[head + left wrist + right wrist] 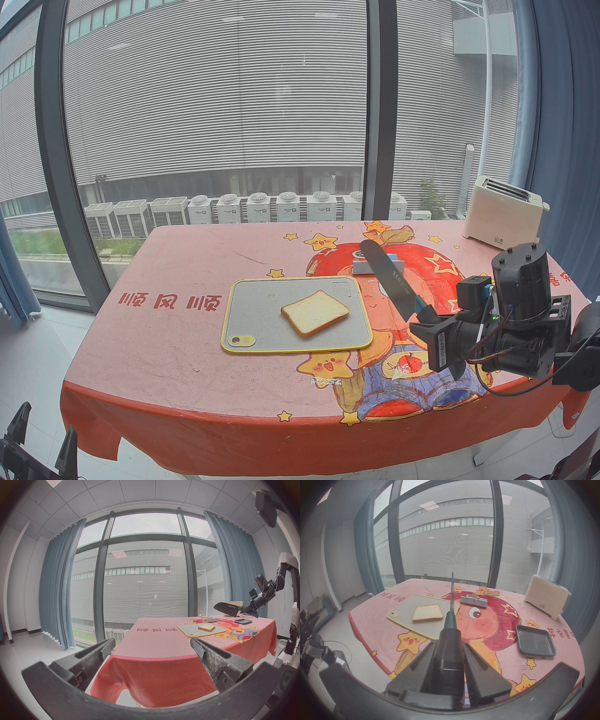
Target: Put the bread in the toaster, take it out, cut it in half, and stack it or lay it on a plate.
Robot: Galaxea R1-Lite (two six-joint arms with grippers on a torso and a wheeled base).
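In the head view the bread [314, 312] lies on the cutting board [259, 306], with the right gripper [433, 324] beside the board, its jaws clamped on the knife [390, 278]; in the left wrist view the left gripper [152, 643] is well off the board with its jaws apart; and in the right wrist view the blade is edge-on beside the board.

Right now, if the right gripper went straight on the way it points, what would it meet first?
Probably the table top: the right gripper holds the knife above the table, pointing past the cutting board. Depth is unclear.
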